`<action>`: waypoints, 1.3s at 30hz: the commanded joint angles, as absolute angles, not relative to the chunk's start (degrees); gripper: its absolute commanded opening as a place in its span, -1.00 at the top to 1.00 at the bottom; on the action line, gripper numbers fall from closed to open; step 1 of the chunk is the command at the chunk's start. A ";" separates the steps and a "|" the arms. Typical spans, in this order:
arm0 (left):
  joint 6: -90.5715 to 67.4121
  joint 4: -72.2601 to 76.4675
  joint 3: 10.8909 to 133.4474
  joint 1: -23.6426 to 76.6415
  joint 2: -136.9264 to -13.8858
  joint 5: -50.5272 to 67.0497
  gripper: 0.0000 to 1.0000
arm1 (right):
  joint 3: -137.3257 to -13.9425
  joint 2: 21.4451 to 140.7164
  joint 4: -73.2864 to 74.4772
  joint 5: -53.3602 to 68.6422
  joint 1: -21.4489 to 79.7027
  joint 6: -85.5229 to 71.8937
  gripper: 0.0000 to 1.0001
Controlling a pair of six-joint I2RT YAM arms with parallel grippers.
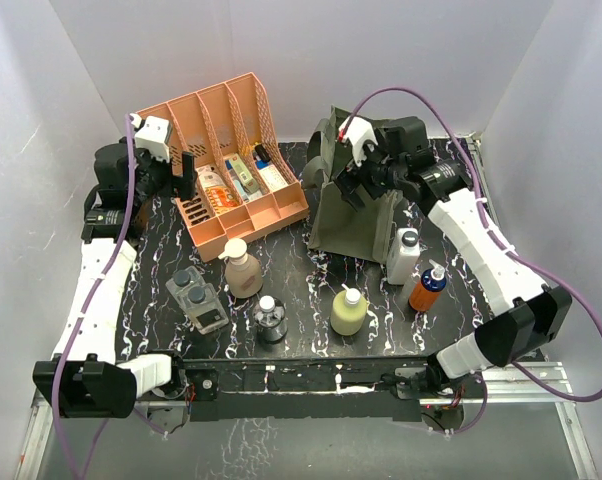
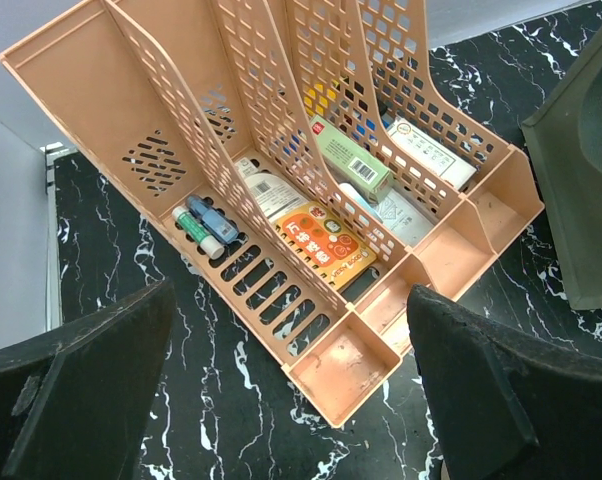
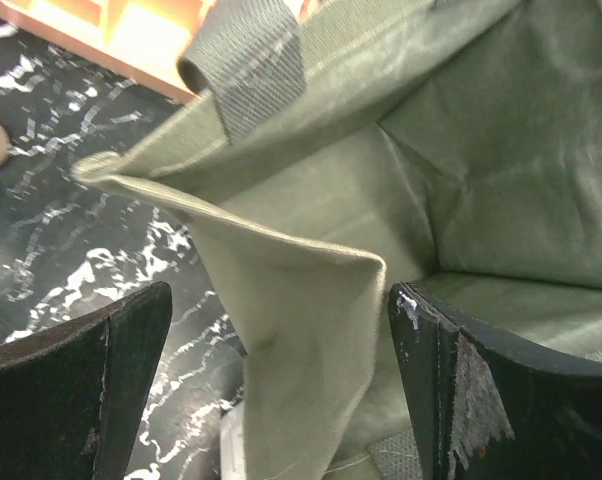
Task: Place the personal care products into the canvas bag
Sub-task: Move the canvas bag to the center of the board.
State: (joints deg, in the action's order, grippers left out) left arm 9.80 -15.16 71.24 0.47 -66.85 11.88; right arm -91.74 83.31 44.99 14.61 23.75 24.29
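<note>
The olive canvas bag stands open at the back right. My right gripper is open and empty, astride the bag's folded front rim, with one finger outside and the other inside. On the table in front stand the tan pump bottle, the clear twin pack, the small clear round bottle, the yellow white-capped bottle, the white bottle and the orange-and-blue pump bottle. My left gripper is open and empty above the rack's front left corner.
The salmon slotted rack stands at the back left with small boxes and tubes in its slots. White walls close in the table on three sides. The bag's strap hangs over its rim.
</note>
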 commanded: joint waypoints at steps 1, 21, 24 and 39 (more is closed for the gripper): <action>9.27 -14.76 71.75 0.07 -67.25 14.31 -0.95 | -92.22 82.60 43.64 8.00 23.89 29.09 -0.85; 12.25 -18.34 74.46 1.84 -72.77 17.97 -0.95 | -87.68 76.55 49.47 25.55 33.97 33.96 0.84; 11.70 -18.28 74.68 2.81 -73.32 17.46 -0.95 | -87.01 76.25 50.76 27.45 35.26 33.39 0.84; 10.93 -19.36 74.92 3.65 -73.54 18.32 -0.95 | -87.07 70.31 48.35 26.08 26.52 25.28 -0.53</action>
State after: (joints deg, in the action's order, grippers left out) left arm 11.07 -18.41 72.75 3.60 -74.59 17.04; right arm -83.50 74.70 50.78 23.77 33.04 28.67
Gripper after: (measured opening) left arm 0.972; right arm 0.750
